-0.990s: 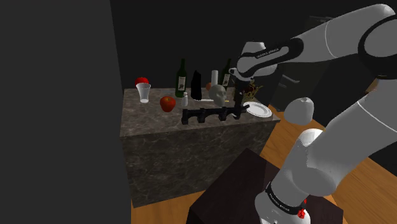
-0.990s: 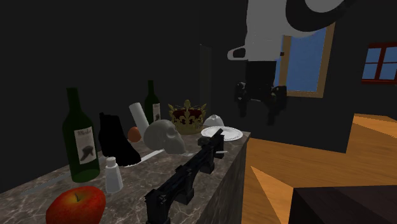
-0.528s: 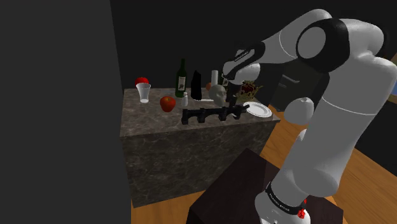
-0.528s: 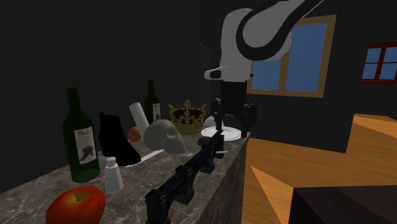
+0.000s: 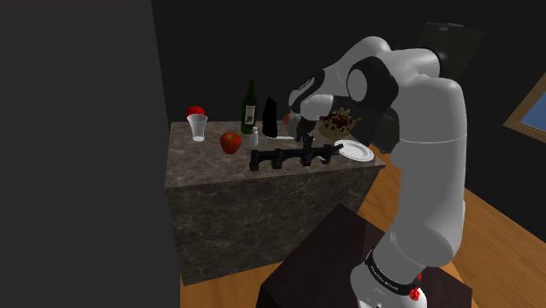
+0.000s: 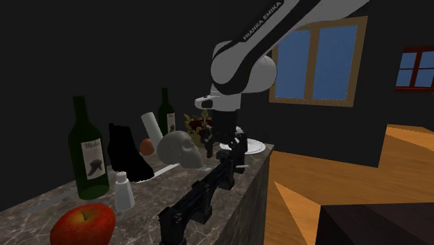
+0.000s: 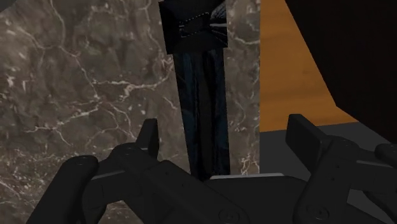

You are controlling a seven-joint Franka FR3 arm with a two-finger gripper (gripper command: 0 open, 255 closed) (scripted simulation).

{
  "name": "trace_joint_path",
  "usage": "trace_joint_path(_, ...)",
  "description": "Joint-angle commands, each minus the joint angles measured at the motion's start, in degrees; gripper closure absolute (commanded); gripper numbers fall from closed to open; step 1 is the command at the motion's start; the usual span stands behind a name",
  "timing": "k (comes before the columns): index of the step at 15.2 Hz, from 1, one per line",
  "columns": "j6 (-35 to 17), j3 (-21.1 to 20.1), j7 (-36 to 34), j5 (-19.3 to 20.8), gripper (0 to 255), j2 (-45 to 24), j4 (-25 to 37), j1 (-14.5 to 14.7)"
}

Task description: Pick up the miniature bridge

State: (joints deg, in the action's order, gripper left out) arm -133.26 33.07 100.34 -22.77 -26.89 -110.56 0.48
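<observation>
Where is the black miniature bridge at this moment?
In the shoulder view the miniature bridge lies along the marbled counter's front edge, just left of the white plate, beneath the open gripper.

"FRANKA EMIKA" on the white arm (image 6: 262, 24)

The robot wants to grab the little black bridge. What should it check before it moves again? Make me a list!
1. Pincer open: ok, its fingers stand apart.
2. Miniature bridge lined up between the fingers: ok in the wrist view.
3. Fingers touching the bridge: not ok, a gap shows on each side.
4. Bridge lying along the marble counter near its edge: ok.
5. Enough room from the skull beside the pincer: cannot tell.
</observation>
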Motion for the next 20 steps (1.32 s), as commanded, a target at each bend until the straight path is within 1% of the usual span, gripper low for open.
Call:
trace_joint_path(1,0.2,-1.3,2.2,-1.2,0,-2.3,2.3,-1.5)
trace_joint_path(8,-3.6,-3.4,4.2,-4.2,0,-6.2,2.1,-3.0)
trace_joint_path(10,-3.6,-3.4,4.2,-4.2,0,-6.2,2.1,-3.0)
trace_joint_path(11,-3.6,-3.4,4.1,-4.1,255,-6.2,2.1,-3.0)
trace_joint_path(20,-3.6,-3.4,4.2,-4.2,255,-6.2,2.1,-3.0)
